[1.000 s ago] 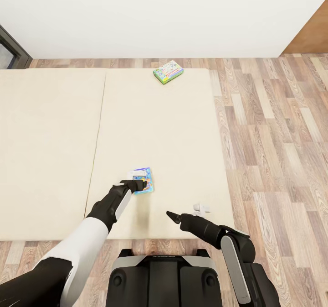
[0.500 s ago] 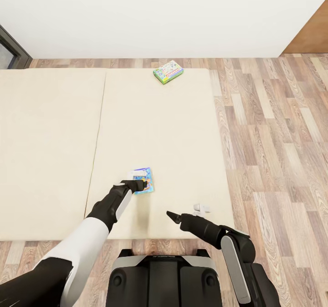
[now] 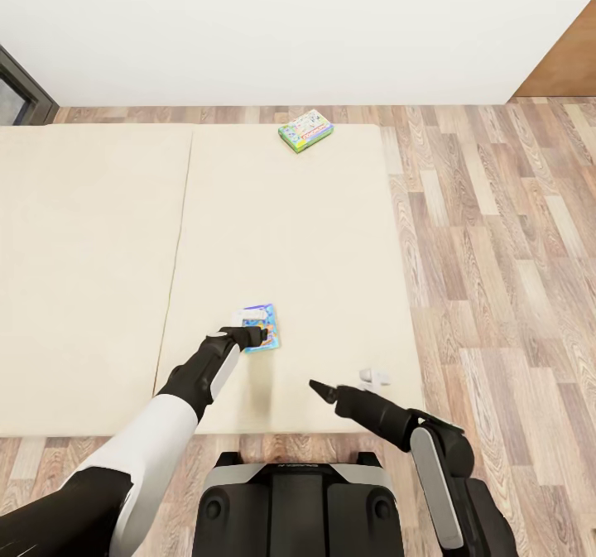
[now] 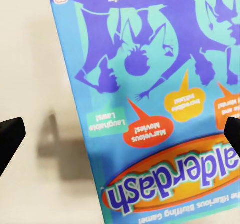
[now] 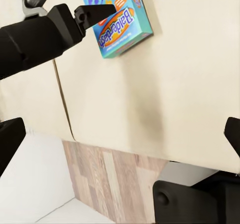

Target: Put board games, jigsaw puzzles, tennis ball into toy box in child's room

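Bed (image 3: 99, 267): plain beige mattress, matte, one seam, wide and low on wood-plank floor (image 3: 497, 234). Green-edged board game (image 3: 305, 130), thin flat box, lies at the far mattress edge. Blue-purple board game (image 3: 263, 328), glossy printed "Balderdash" lid, flat near the front edge. Left gripper (image 3: 247, 328) over it, fingers spread, one beyond its edge, the other above its lid, not pinching. Right gripper (image 3: 343, 381) spread, empty, over bare mattress.
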`<state>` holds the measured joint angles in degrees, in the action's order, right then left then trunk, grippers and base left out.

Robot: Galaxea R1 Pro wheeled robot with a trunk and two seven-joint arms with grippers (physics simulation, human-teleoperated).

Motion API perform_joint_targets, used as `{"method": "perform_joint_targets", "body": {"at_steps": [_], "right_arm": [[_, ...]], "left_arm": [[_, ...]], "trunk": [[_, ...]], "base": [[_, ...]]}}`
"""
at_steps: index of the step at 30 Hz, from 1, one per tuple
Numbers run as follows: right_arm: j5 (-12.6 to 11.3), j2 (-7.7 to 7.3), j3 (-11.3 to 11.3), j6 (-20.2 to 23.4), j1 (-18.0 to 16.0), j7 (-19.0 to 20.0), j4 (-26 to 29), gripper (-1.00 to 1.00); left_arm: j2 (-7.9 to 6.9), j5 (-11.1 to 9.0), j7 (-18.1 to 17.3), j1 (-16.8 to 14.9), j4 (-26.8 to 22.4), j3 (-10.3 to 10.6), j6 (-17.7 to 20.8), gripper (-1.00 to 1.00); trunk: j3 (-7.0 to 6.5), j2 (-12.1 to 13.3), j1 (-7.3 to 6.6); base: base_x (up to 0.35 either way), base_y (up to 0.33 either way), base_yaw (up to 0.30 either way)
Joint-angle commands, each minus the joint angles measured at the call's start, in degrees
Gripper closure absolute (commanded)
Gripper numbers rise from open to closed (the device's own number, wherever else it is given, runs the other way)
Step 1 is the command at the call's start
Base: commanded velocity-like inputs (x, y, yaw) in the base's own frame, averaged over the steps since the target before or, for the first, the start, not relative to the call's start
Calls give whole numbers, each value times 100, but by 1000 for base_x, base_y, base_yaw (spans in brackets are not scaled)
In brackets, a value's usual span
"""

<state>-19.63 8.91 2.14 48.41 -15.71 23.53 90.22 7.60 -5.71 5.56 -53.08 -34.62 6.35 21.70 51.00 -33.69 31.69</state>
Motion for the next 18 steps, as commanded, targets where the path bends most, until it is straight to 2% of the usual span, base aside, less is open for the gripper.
{"method": "perform_joint_targets", "body": {"at_steps": [1,4,5,10,13,18], "right_arm": [[12,-1,57,36,-3,157,4,-100],[8,-71,228,35,-3,587,4,-100],[9,-145,374,29,1,903,4,-100],[8,-324,844,18,5,1791,5,-100],[5,-355,1028,18,6,2047,5,-100],[8,-368,1122,16,7,2185,5,-100]], "left_arm": [[-5,-61,52,-1,-9,33,28,-100],[-5,-57,51,-1,-9,33,28,-100],[-5,-57,51,-1,-9,33,26,-100],[-5,-59,56,-1,-8,36,27,-100],[-3,-56,58,-1,-9,39,25,-100],[2,-54,59,-1,-9,41,23,-100]], "trunk": [[4,-6,2],[4,-6,2],[4,-6,2],[4,-6,2],[4,-6,2],[4,-6,2]], "base": [[0,0,0],[0,0,0],[0,0,0],[0,0,0],[0,0,0],[0,0,0]]}}
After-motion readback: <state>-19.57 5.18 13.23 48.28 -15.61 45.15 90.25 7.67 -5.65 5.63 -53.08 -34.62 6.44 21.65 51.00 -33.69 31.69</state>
